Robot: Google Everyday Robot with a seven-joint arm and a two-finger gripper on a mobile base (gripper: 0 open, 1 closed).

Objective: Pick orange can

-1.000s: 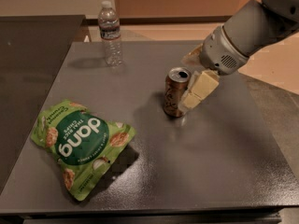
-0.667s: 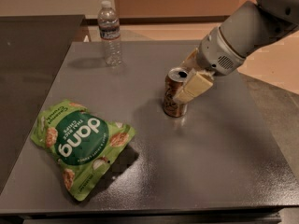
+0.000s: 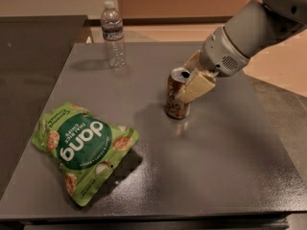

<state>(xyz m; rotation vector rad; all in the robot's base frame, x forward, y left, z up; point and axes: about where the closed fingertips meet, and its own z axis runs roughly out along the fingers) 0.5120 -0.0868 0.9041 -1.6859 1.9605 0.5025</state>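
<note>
The orange can (image 3: 174, 101) is orange-brown with a silver top and stands near the middle of the dark grey table (image 3: 225, 152), leaning slightly. My gripper (image 3: 186, 80) comes in from the upper right on a grey arm and sits at the can's upper half. One cream finger (image 3: 195, 87) lies across the can's near right side, and the other (image 3: 193, 60) is behind its top. The fingers are shut on the can, whose base is still at the table surface.
A clear plastic water bottle (image 3: 112, 33) stands at the table's far left. A green "dang" snack bag (image 3: 82, 148) lies at the front left. The table's front edge runs along the bottom of the view, and a lower dark surface (image 3: 29, 71) lies to the left.
My gripper has closed its fingers on the can's upper part. The can has tipped slightly. Bottle and bag have not moved.
</note>
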